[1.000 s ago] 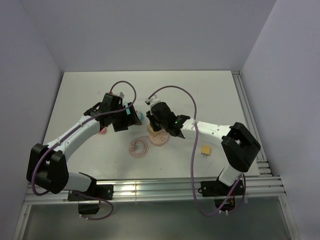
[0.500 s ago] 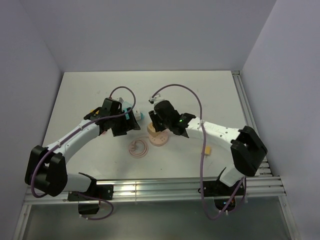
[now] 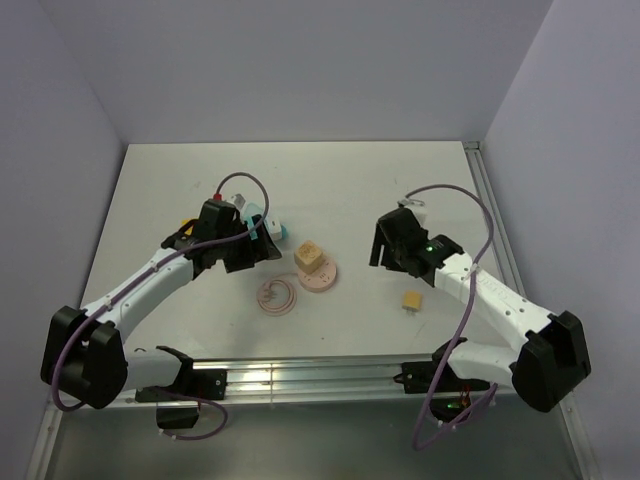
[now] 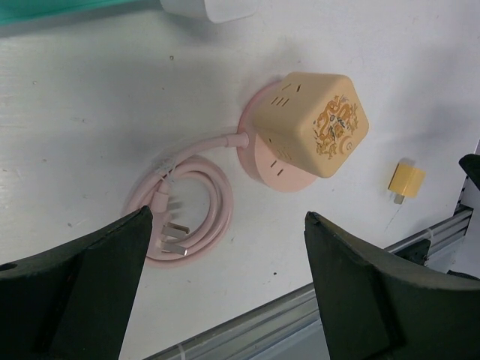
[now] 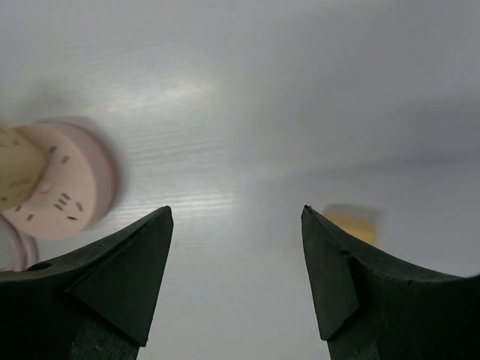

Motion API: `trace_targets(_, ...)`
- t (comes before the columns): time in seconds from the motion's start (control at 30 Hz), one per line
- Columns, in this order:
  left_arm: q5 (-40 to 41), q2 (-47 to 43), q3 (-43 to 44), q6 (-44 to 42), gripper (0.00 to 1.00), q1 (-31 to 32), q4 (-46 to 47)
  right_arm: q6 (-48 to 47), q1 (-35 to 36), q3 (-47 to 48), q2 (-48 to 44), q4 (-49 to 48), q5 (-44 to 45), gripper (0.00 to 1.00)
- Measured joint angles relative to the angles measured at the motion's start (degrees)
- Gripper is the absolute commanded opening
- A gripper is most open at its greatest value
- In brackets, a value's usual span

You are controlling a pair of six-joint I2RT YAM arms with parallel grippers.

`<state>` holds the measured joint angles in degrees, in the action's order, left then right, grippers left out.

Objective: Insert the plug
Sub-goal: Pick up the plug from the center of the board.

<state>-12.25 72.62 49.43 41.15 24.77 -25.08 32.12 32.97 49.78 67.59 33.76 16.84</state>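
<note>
The right gripper [image 5: 236, 211] is hovering with its jaws spread wide and holding nothing, so I'd say the pickup is the step in hand. The small yellow plug [image 3: 410, 300] is lying loose on the table, well to the right of the socket cube [image 3: 311, 256], off to one side of the claw rather than between its fingers. Next the claw is going to need centring over the plug, lowering and closing across its body (prongs left free). The left gripper [image 4: 229, 214], gaping and empty, is waiting left of the cube.
</note>
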Motion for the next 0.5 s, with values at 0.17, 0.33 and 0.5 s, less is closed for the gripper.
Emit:
trace_targets(0.17,0.0,-0.1,-0.7,0.0,0.89,1.6,0.9,8.6,-2.9,-4.8,-4.1,7.0,0.8,0.74)
trace_targets(0.33,0.0,-0.1,-0.7,0.0,0.89,3.4,0.9,16.8,-4.1,-7.7,-3.6,11.7,2.7,0.71)
trace_targets(0.5,0.0,-0.3,-0.7,0.0,0.89,4.0,0.9,21.5,-6.4,-10.7,-3.1,13.9,4.6,0.71)
